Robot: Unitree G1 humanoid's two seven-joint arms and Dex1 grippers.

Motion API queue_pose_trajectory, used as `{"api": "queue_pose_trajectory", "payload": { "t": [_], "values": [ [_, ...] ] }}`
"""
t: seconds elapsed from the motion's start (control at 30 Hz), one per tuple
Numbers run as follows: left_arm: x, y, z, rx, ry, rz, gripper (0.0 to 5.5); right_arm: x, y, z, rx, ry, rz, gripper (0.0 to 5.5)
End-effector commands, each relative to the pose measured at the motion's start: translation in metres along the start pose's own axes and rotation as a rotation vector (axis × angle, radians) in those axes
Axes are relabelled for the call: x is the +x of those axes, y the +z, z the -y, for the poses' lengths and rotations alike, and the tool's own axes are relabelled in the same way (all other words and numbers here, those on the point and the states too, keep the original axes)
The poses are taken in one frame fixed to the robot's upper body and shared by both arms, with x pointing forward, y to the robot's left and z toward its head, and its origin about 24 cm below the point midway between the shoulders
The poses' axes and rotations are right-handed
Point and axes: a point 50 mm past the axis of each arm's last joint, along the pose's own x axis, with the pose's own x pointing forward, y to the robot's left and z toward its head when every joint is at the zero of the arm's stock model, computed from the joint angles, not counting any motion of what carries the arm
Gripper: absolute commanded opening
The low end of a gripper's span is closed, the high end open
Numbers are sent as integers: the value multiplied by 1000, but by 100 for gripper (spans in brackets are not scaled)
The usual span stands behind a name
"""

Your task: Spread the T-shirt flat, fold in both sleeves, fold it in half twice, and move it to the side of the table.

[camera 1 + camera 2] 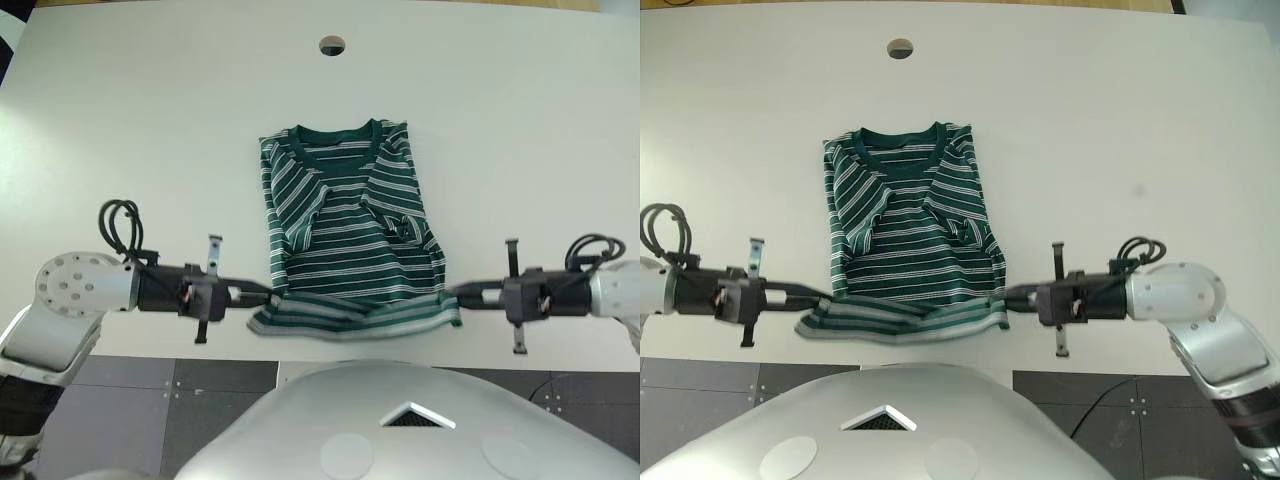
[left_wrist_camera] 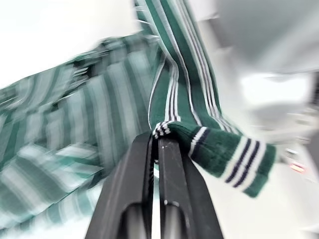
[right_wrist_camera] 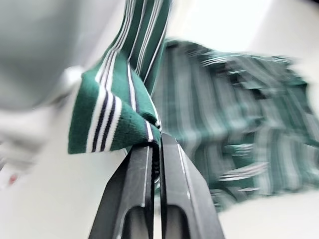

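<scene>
A green T-shirt (image 1: 345, 225) with white stripes lies on the white table (image 1: 150, 130), collar toward the far side, both sleeves folded in over its body. My left gripper (image 1: 268, 294) is shut on the shirt's near left hem corner (image 2: 164, 130). My right gripper (image 1: 449, 293) is shut on the near right hem corner (image 3: 149, 130). The hem band (image 1: 355, 318) is stretched between them, lifted slightly off the table near its front edge.
A round hole (image 1: 332, 45) sits in the table beyond the collar. Wide bare table surface lies to both sides of the shirt. The table's front edge runs just behind both grippers, with dark floor tiles (image 1: 190, 400) below.
</scene>
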Motion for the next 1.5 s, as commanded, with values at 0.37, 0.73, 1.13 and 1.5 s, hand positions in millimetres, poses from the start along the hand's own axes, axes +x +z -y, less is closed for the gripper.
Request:
{"api": "queue_pose_trajectory", "payload": {
  "t": [0.37, 0.73, 1.13, 1.5],
  "values": [
    [12, -39, -96, -486, 523, -61, 11, 47, -10, 105, 329, -295, -76, 10],
    [37, -61, -119, -746, 675, -119, 11, 71, -60, 160, 657, -527, -144, 10],
    [28, -78, -131, -1031, 791, -76, 81, 64, -79, 174, 863, -649, -116, 172],
    [13, -72, -147, -1326, 865, 220, 86, 49, -77, 184, 859, -770, -26, 190]
  ]
}}
